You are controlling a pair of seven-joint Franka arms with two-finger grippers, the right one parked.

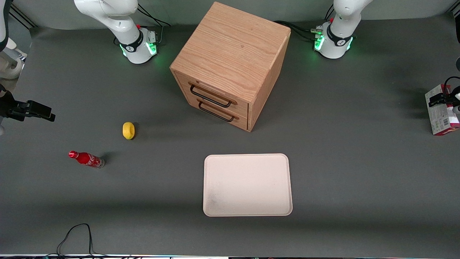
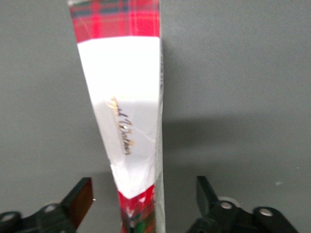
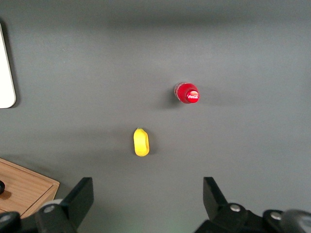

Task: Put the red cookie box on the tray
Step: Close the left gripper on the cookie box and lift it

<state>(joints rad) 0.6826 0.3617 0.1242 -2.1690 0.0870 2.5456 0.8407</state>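
The red cookie box [image 1: 441, 115] stands on edge at the working arm's end of the table, its white printed face toward the front camera. My left gripper [image 1: 445, 98] is at the box's top. In the left wrist view the box [image 2: 124, 97] shows a narrow white face with red tartan ends, running between the two fingers. The gripper [image 2: 143, 194] is open, with a gap of grey table on each side of the box, so neither finger [image 2: 80, 199] touches it. The pale cream tray [image 1: 248, 185] lies flat and bare, nearer the front camera than the cabinet.
A wooden drawer cabinet [image 1: 230, 64] with two black handles stands mid-table, farther from the camera than the tray. A yellow lemon-like fruit [image 1: 128, 130] and a small red soda bottle [image 1: 86, 159] lie toward the parked arm's end. A black cable [image 1: 75, 233] loops at the table's front edge.
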